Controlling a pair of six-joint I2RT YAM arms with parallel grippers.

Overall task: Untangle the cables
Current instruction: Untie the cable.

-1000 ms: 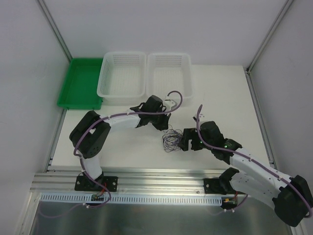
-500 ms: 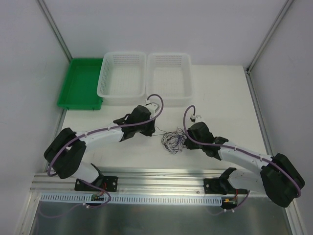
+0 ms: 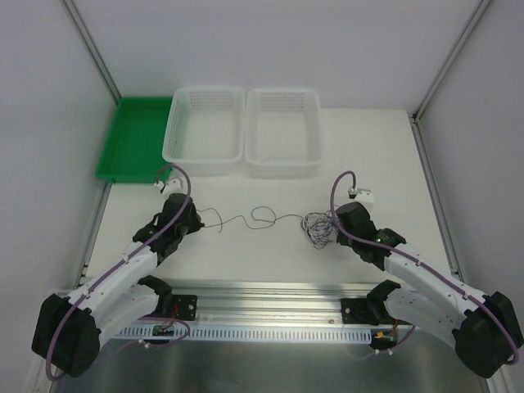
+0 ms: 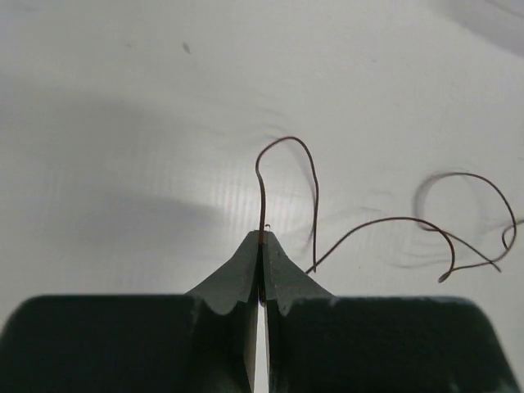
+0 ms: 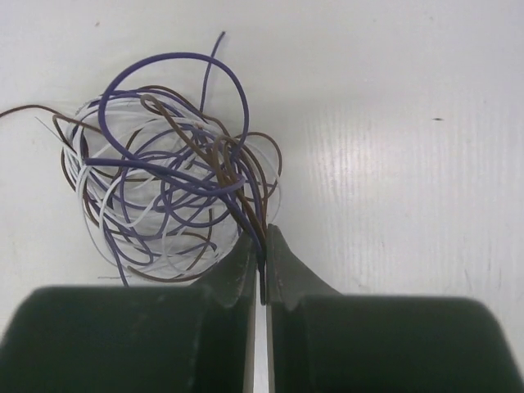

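Left fingers (image 4: 237,278) pinched tight near the end of a single brown wire (image 4: 260,196). Its short tail rises out of the tips and arcs over; the rest trails off to the right across the surface (image 4: 123,98).

Right fingers (image 5: 241,282) also together, clamped on a few strands at the near right edge of the tangle (image 5: 164,172) (purple, brown and whitish loops; I can't tell exactly which strands are in the pinch).

Top view: tangle lies right of centre on the surface, just beside the right wrist. The brown wire runs from it leftward in loose waves, with one small loop midway, to the left fingers. I've got the two arms well apart, the left one low at the left side.

Two white baskets (image 3: 205,164) side by side at the far edge, green tray (image 3: 135,139) just beside them on the left, all well apart from the tangle.
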